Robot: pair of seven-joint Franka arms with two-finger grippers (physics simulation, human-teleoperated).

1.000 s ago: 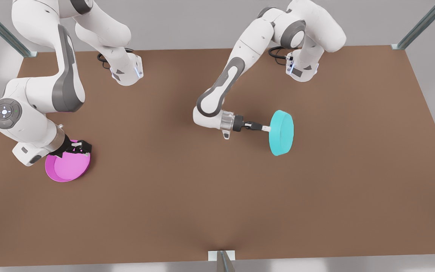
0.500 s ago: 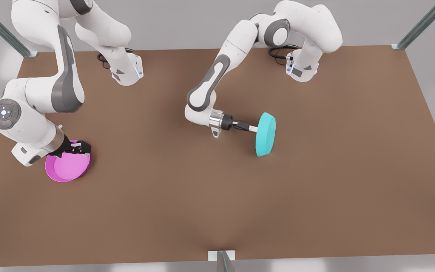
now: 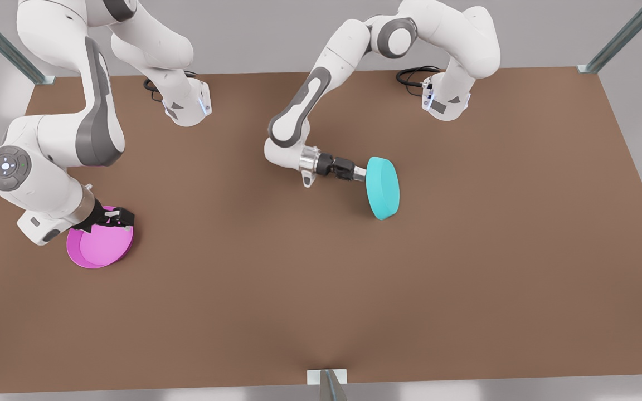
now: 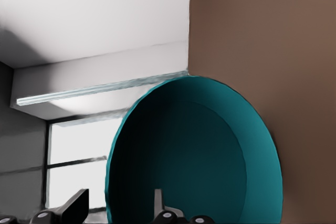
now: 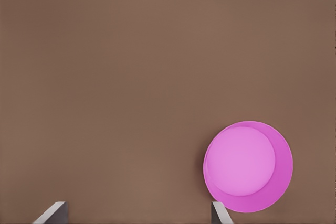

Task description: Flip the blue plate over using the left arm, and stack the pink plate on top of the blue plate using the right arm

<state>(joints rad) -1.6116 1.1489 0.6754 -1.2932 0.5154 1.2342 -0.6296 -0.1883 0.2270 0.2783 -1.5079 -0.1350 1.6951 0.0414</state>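
The blue plate [image 3: 383, 187] hangs on edge above the middle of the brown table [image 3: 321, 289], its underside turned toward the front view's right. My left gripper [image 3: 361, 173] is part open around its rim from the front view's left. In the left wrist view the blue plate's hollow [image 4: 194, 161] faces the camera, with the left gripper's fingers apart on either side of the rim. The pink plate [image 3: 100, 246] lies right side up at the front view's left. My right gripper [image 3: 113, 219] hovers open over its far rim. The pink plate [image 5: 247, 166] sits beside one of the fingertips [image 5: 218, 211] in the right wrist view.
Two arm bases [image 3: 187, 106] [image 3: 446, 100] stand along the far edge of the table. Metal posts [image 3: 622, 36] rise at the far corners, and a bracket [image 3: 326, 381] sits at the near edge. Bare brown surface lies between the plates.
The left arm has carried the blue plate toward the front view's left and turned it further on edge. The right arm and the pink plate have stayed still.
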